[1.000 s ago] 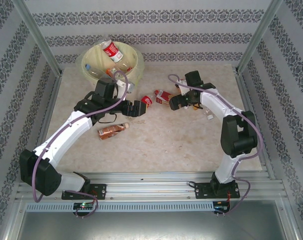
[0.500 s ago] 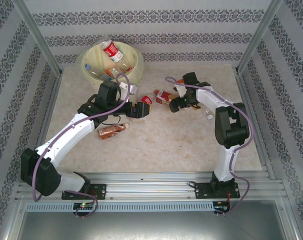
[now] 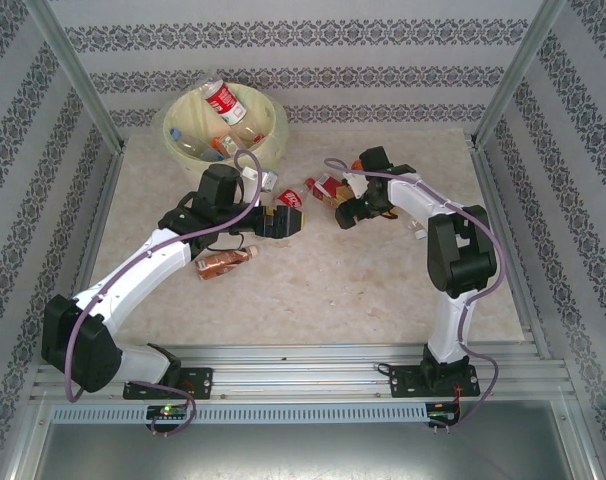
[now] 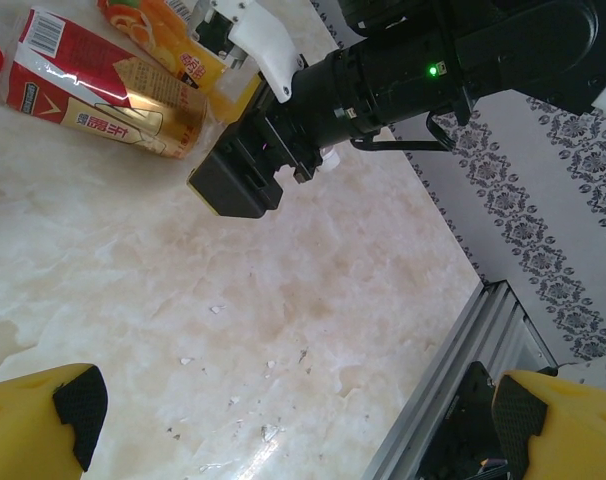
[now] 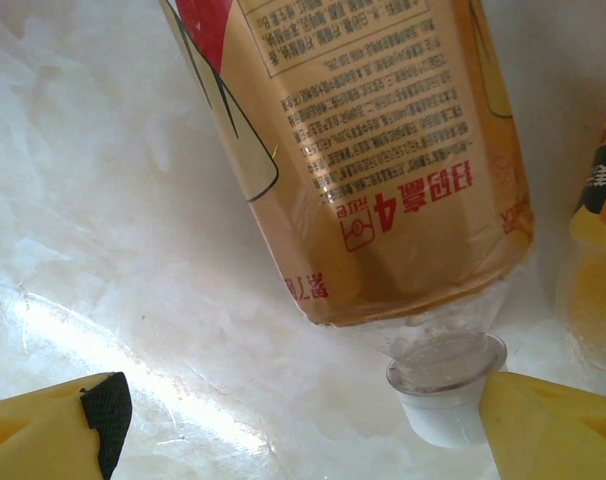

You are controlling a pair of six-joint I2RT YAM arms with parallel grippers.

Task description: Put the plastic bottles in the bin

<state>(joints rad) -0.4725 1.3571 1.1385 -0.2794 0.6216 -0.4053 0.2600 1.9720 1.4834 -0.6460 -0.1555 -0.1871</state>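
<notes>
- Standing at the far left corner of the surface [image 3: 383,300], the bin [image 3: 169,128] holds several plastic bottles, a red-labelled bottle [image 3: 223,100] lying on top.
- Right of the bin and nearer the arm bases, the left gripper [image 3: 283,221] hangs over bare surface, jaws spread wide and empty.
- Farther right of the bin, the right gripper [image 3: 345,212] sits low with its jaws apart, straddling the neck end of a red-and-gold bottle [image 5: 383,150] without clamping it.
- That bottle's white cap [image 5: 441,415] lies just beside one finger [image 5: 548,425].
- An orange bottle [image 4: 178,45] lies just beside the red-and-gold bottle.
- A brown-labelled bottle [image 3: 223,262] lies on its side, well in front of the bin.
</notes>
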